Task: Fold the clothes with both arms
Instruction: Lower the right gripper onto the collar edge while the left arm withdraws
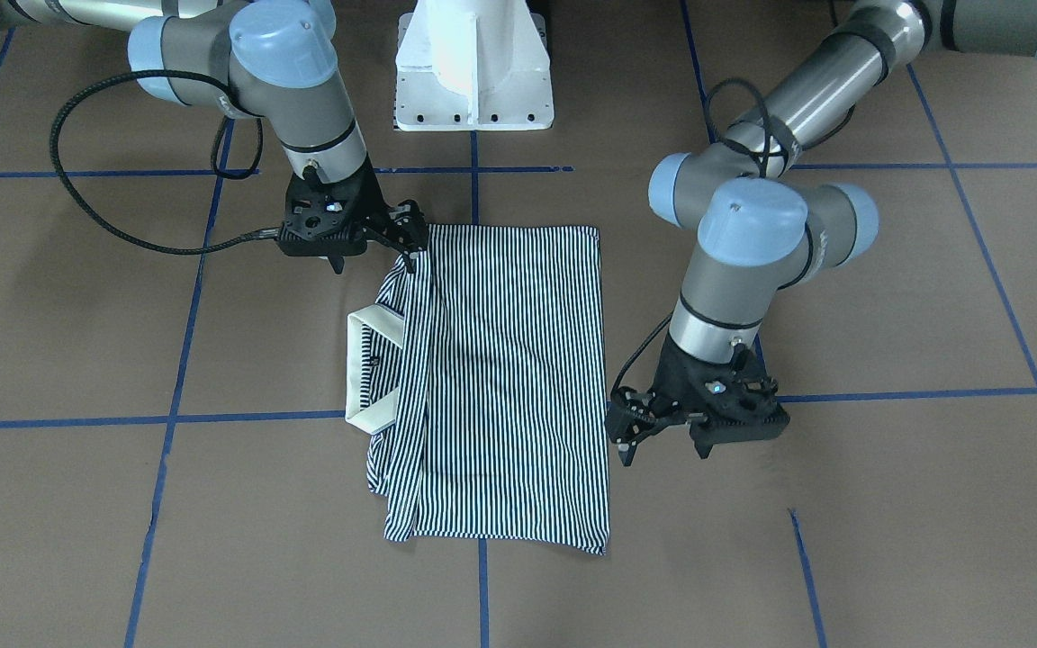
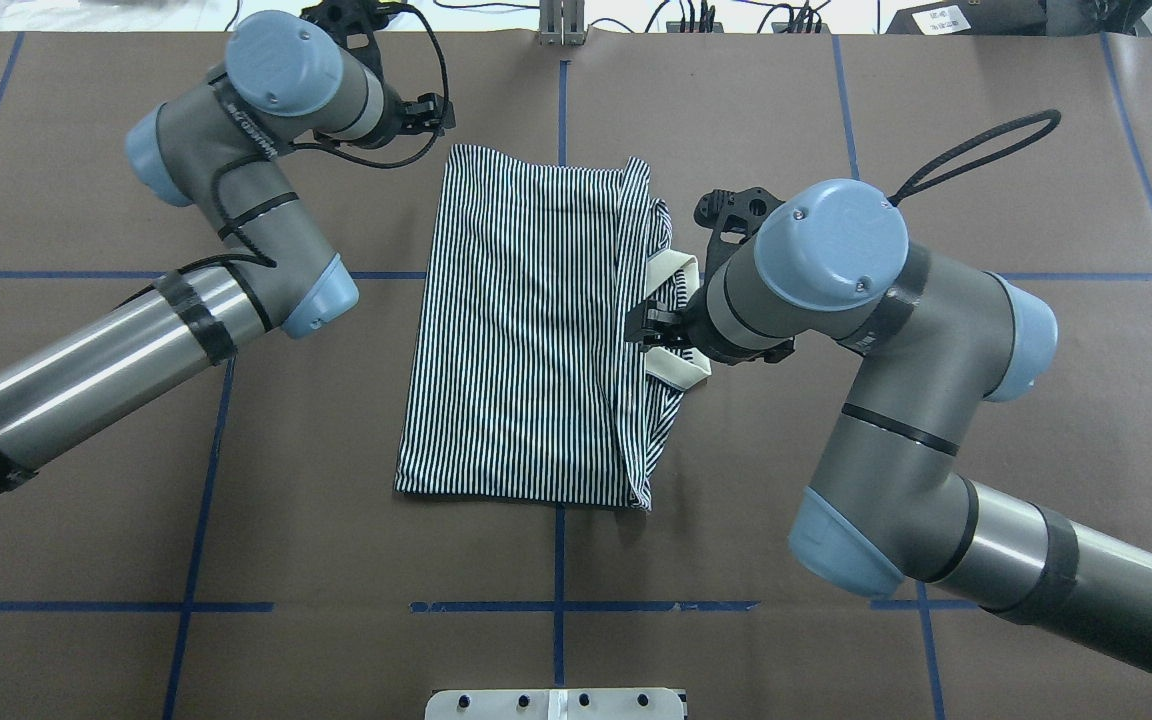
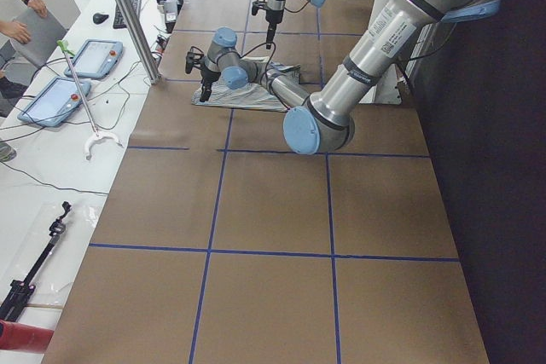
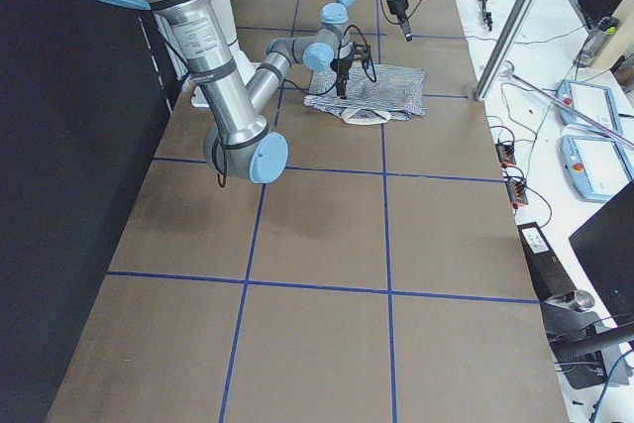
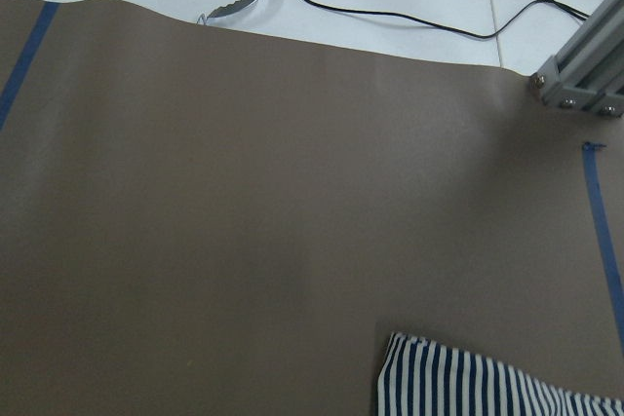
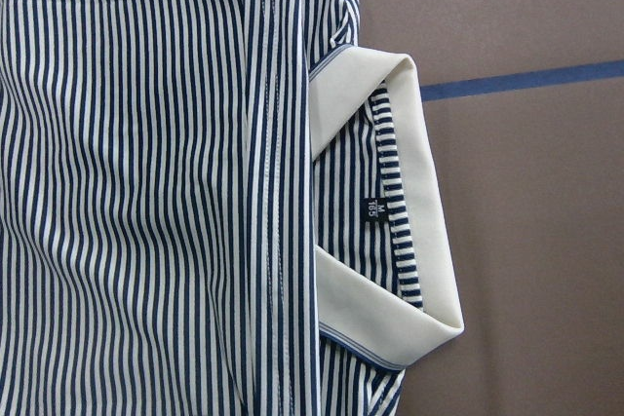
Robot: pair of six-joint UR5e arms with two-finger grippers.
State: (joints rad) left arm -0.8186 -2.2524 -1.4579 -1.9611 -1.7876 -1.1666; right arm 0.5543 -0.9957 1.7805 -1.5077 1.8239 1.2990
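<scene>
You've got 1 striped polo shirt (image 1: 509,378) flat on the table (image 1: 843,540), already a neat rectangle, cream collar (image 1: 354,369) poking out. 2 arms (image 1: 302,117), 2 tools: right tool (image 1: 410,255) over the shirt's collar side, left tool (image 1: 626,445) just off the opposite edge, probably flanking it for another fold. Both tools are wide open.

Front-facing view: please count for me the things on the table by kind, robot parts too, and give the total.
Shirt: 1
Arms: 2, left arm and right arm
Base: 1
Total: 4
</scene>
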